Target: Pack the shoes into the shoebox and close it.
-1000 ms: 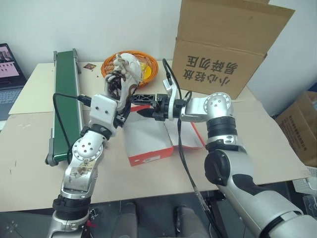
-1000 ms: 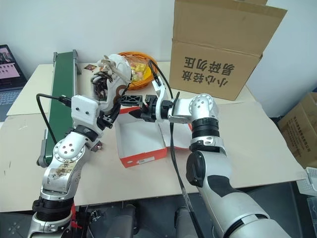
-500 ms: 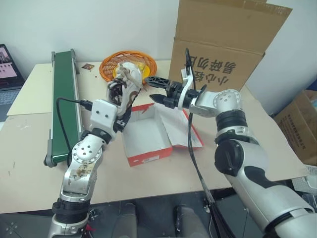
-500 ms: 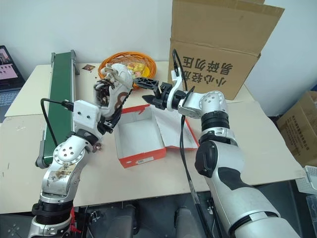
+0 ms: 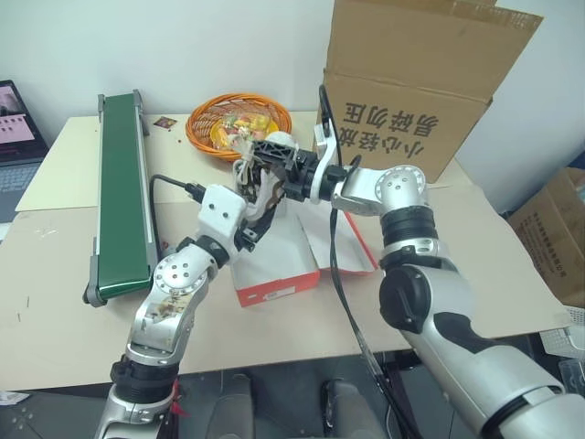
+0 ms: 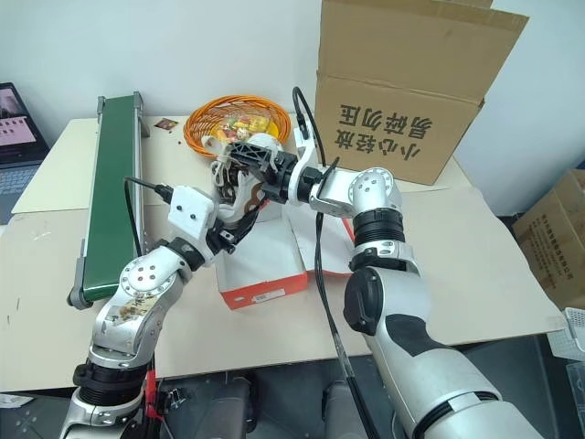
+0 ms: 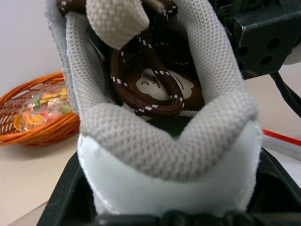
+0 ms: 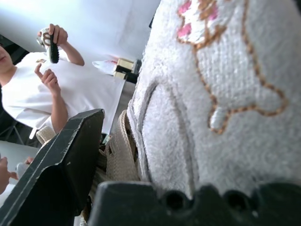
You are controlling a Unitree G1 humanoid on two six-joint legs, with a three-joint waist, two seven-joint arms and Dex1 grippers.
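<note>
**Shoe held between both grippers above the open shoebox**

A beige worktop [image 5: 55, 265] stands against a white wall, with a laptop [image 5: 16, 128] beyond its left edge. Along the left side runs a green conveyor [image 5: 119, 210]; an orange basket [image 5: 239, 123] of small sweets sits near the back edge, and a large brown carton [image 5: 411, 87] with printed characters stands at the back right.

The shoebox [image 5: 279, 261], red-orange outside and white inside, lies open in the middle of the worktop, its flap lid folded out to the right.

Just above the box's back edge, the left gripper [image 5: 258, 218] clamps one white shoe [image 5: 259, 174] by the heel; the left wrist view looks into its grey mesh collar and brown laces. The right gripper [image 5: 274, 165] reaches in from the right, its black fingers spread wide around the shoe's upper part, one finger [image 8: 56, 169] standing apart from the fabric in the right wrist view. That view also shows a person [image 8: 42, 80] in a white shirt in the background.
</note>
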